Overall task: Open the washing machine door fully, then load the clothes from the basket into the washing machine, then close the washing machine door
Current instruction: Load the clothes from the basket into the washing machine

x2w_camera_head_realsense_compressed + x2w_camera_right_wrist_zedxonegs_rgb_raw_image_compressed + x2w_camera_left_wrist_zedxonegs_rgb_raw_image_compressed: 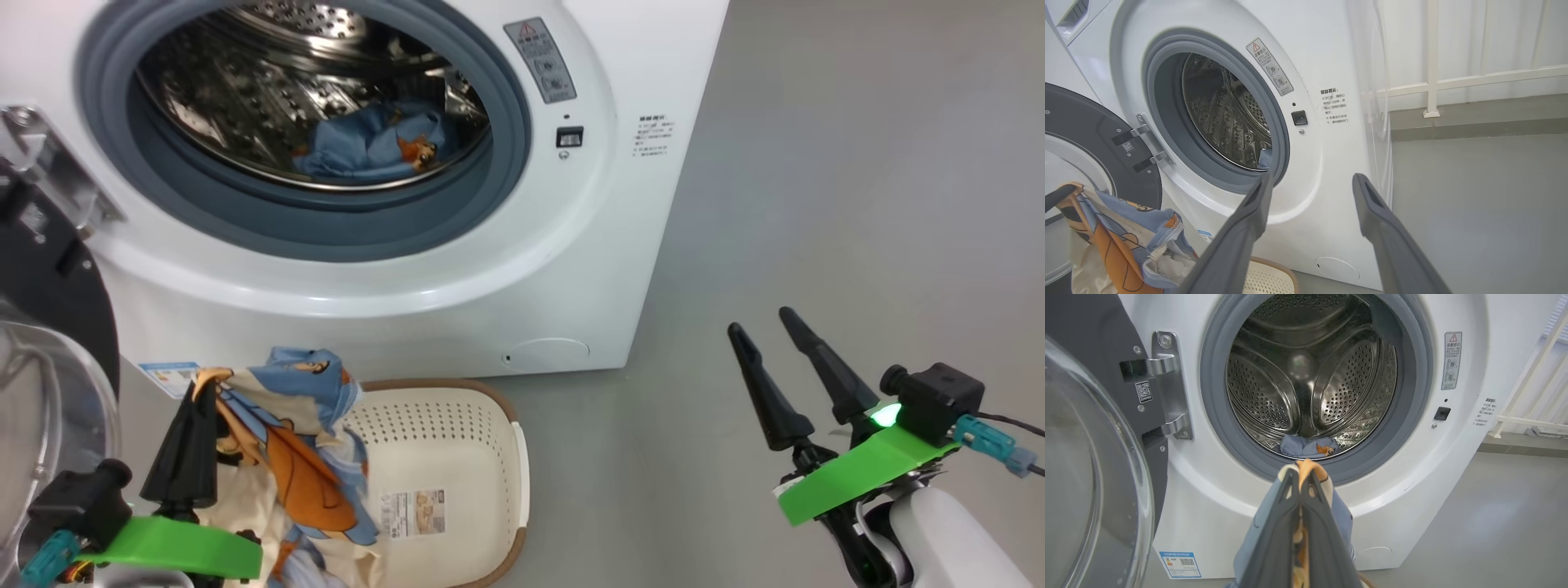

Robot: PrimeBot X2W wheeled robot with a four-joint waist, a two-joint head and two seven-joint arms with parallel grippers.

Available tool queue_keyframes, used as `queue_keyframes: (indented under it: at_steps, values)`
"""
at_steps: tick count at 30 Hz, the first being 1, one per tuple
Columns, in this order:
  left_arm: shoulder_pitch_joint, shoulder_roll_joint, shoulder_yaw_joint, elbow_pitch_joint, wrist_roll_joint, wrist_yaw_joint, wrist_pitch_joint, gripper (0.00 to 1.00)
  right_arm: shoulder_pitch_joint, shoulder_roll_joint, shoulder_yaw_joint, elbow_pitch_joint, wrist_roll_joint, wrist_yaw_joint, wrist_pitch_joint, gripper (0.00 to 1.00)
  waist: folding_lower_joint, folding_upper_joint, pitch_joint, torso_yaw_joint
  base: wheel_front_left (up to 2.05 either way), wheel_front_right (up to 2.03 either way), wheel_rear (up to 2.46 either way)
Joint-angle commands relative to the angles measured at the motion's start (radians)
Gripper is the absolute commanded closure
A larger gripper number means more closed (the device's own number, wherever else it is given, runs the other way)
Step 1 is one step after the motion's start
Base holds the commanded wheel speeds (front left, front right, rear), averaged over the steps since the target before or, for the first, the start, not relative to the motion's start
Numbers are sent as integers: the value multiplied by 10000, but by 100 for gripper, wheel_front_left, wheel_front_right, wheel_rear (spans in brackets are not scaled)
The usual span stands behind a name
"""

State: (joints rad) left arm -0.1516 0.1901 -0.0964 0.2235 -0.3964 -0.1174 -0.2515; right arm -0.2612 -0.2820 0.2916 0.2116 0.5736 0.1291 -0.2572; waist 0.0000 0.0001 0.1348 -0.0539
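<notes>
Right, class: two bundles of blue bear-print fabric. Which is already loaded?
The small bundle lying in the steel drum; the other bundle hangs from the shut left gripper, by the basket.

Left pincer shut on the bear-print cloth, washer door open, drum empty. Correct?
No, the drum isn't empty: the head view shows a blue bear-print piece lying in it. The rest stands: left pincer shut on the bear-print cloth, washer door open.
</notes>
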Motion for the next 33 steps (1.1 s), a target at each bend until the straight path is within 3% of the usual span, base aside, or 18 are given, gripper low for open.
queue_keyframes:
  at_steps: [1,16,33]
  values:
    - [-52,278,388,-389,110,87,-103,100,148,-100,89,-213,71,16,-46,0,0,-1,-130,75,0,0,0]
    - [765,185,337,-2453,-17,569,369,100,473,-190,-391,-226,-122,16,-46,0,0,-1,-587,134,0,0,0]
    - [589,187,322,-2458,-200,626,336,100,430,-251,-486,-285,-315,16,-46,0,0,-1,-408,83,0,0,0]
